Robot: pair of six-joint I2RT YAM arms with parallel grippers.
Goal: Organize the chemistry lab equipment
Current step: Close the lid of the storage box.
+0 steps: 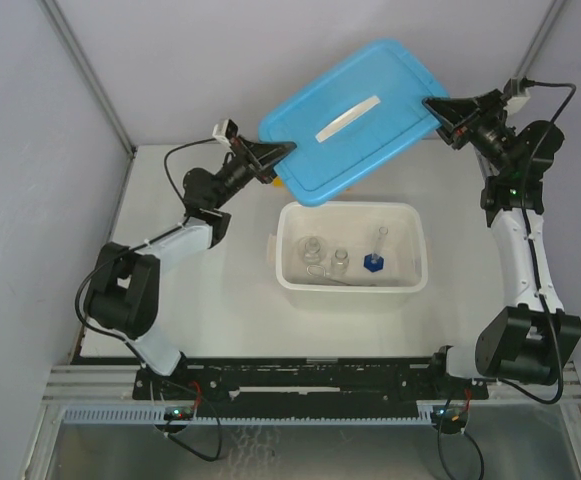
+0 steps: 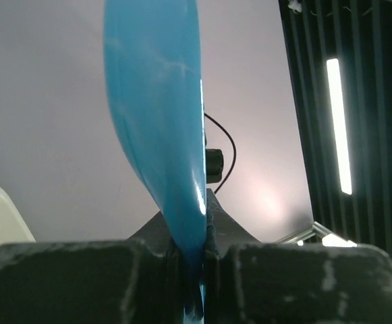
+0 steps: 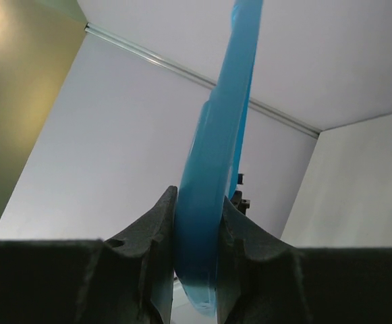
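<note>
Item: chemistry lab equipment. Small clear glass vessels [image 1: 326,254] and a blue-based piece [image 1: 373,263] with a thin upright stem stand on the floor of the big white tub [image 1: 352,288], which sits near the middle of the surface [image 1: 220,300]. The vessels stand toward the tub's left and centre, mouths up, long axes vertical; the blue-based piece stands right of centre, stem vertical. Finer items are too small to tell.

Above: blue lid [image 1: 355,118], held clear of the tub, over the far half of the surface, tilted. Its long axis runs from near-left to far-right; a pale strip runs along its top.

Left claw [image 1: 273,166]: clenched on the lid's near-left rim; the wrist view shows the rim pinched edge-on between both pads. Right claw [image 1: 447,117]: clenched on the lid's right edge, likewise pinched between the pads.

Risks, as judged: both grips bite only a thin rim, so uneven motion between the arms could twist the lid free. A dropped lid would fall toward the open tub and could knock over or crack the glass. Lowering one end early could catch the tub wall.
</note>
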